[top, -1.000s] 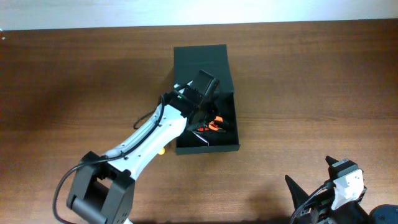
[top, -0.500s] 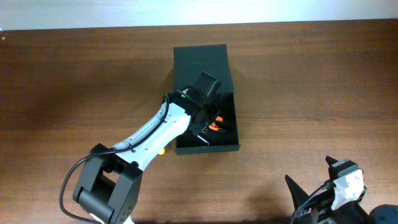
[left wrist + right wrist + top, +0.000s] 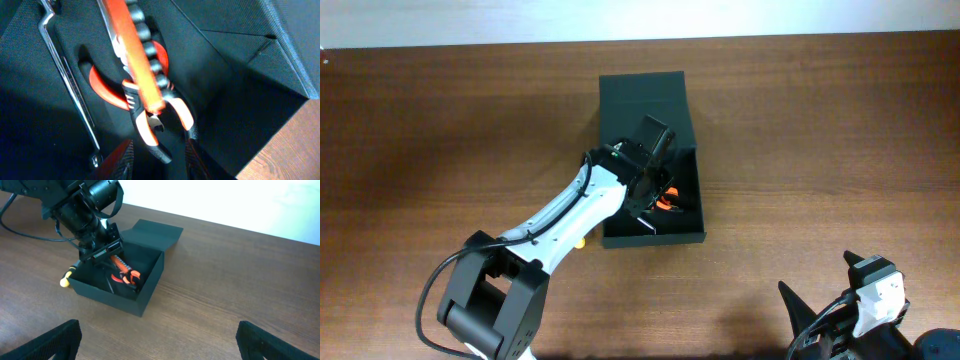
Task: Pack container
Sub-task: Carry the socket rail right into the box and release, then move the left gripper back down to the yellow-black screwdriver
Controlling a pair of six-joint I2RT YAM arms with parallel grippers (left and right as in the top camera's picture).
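Observation:
The container point(image 3: 655, 239) is a dark matte box in the middle of the table, its flap lid point(image 3: 642, 98) laid open at the far side. My left gripper point(image 3: 652, 188) reaches down inside it. In the left wrist view its fingers point(image 3: 120, 159) stand apart on either side of the black tip of the orange-handled pliers point(image 3: 150, 125), with a gap on each side. The left gripper point(image 3: 156, 157) is open. A long orange-handled tool point(image 3: 132, 45) lies across the pliers, and a silver wrench point(image 3: 65, 85) lies beside them. My right gripper point(image 3: 157, 340) is wide open over bare wood, holding nothing.
A yellow-tipped handle point(image 3: 579, 240) lies on the table against the container's left wall, also seen in the right wrist view point(image 3: 65, 281). The right gripper point(image 3: 840, 320) sits at the front right edge, well away from the container point(image 3: 145, 295).
The left arm shifted slightly and its gripper moved a little further into the container, then held still. The right arm has not moved.

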